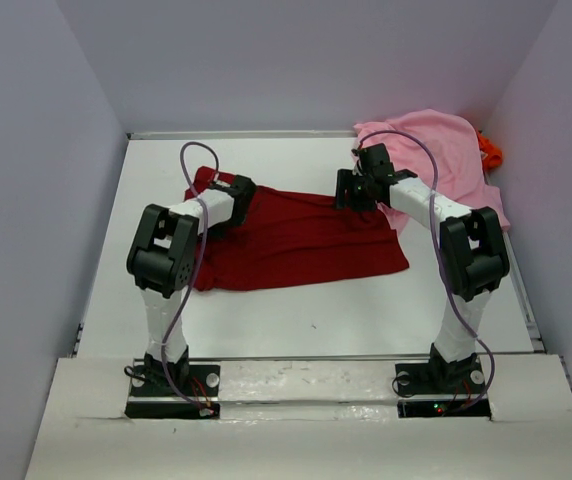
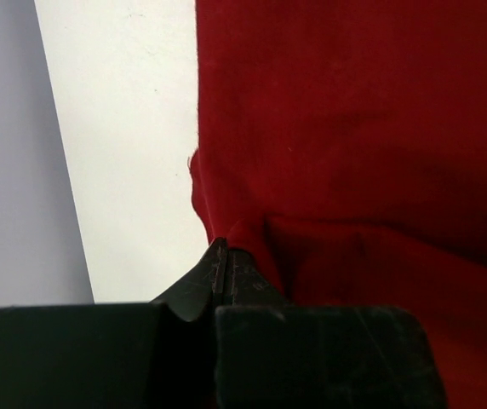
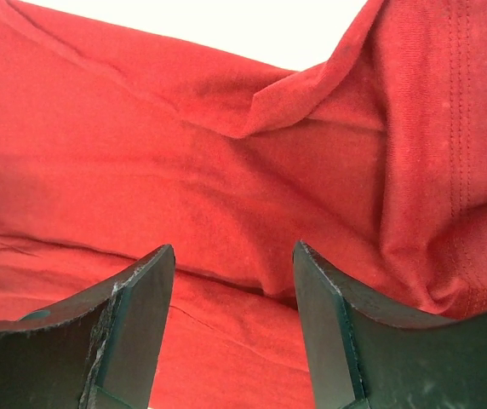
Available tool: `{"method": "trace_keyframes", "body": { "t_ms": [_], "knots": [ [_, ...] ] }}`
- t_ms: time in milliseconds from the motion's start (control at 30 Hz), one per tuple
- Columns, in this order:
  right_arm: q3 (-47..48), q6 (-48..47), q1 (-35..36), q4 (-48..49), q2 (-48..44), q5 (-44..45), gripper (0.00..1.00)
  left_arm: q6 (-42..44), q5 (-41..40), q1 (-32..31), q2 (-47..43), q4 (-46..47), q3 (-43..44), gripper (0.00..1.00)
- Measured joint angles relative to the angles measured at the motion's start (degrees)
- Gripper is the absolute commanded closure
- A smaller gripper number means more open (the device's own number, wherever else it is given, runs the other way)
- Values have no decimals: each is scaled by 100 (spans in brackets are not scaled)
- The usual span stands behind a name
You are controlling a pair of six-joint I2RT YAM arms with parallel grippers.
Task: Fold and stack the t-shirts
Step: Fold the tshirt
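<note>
Dark red t-shirt (image 2: 354, 128) cloth is pinched between the closed jaws of the left hand (image 2: 218, 256), at the shirt's edge beside the bare desk (image 2: 124, 128). The right hand (image 3: 233, 256) hovers with jaws wide apart over the same shirt's other end, gripping nothing. That shirt lies spread and wrinkled mid-desk. Farther off, the pink t-shirt (image 1: 436, 150) sits heaped in the far right corner, the orange t-shirt (image 1: 490, 152) just beside it. By my reading, no neat fold is finished and no stack begun; all three are left to do.
</note>
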Motion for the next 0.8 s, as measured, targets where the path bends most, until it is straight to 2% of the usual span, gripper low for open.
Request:
{"method": "trace_keyframes", "body": {
  "t_ms": [133, 200, 233, 300, 333, 433, 500, 533, 800],
  "knots": [
    [0, -2, 0, 9, 0, -72, 37, 35, 122, 431, 85, 146, 0, 99],
    [0, -2, 0, 26, 0, -111, 37, 35, 131, 610, 83, 203, 0, 87],
    [-4, -2, 0, 37, 0, -125, 37, 31, 129, 662, 83, 227, 0, 71],
    [-7, -2, 0, 50, 0, -144, 37, 17, 72, 745, 68, 280, -7, 58],
    [-9, -2, 0, 55, 0, -157, 37, 7, 42, 748, 35, 304, -26, 48],
    [-22, -2, 0, 68, 0, -186, 36, 17, 33, 697, -269, 378, -160, 34],
    [-42, -2, 0, 74, 0, -190, 36, 24, 33, 647, -575, 417, -234, 32],
    [-48, -2, 0, 76, 0, -199, 36, 39, 35, 610, -772, 426, -258, 27],
    [-50, -2, 0, 79, 0, -232, 36, 63, 337, 105, -2385, 621, -461, 26]
  ]
}}
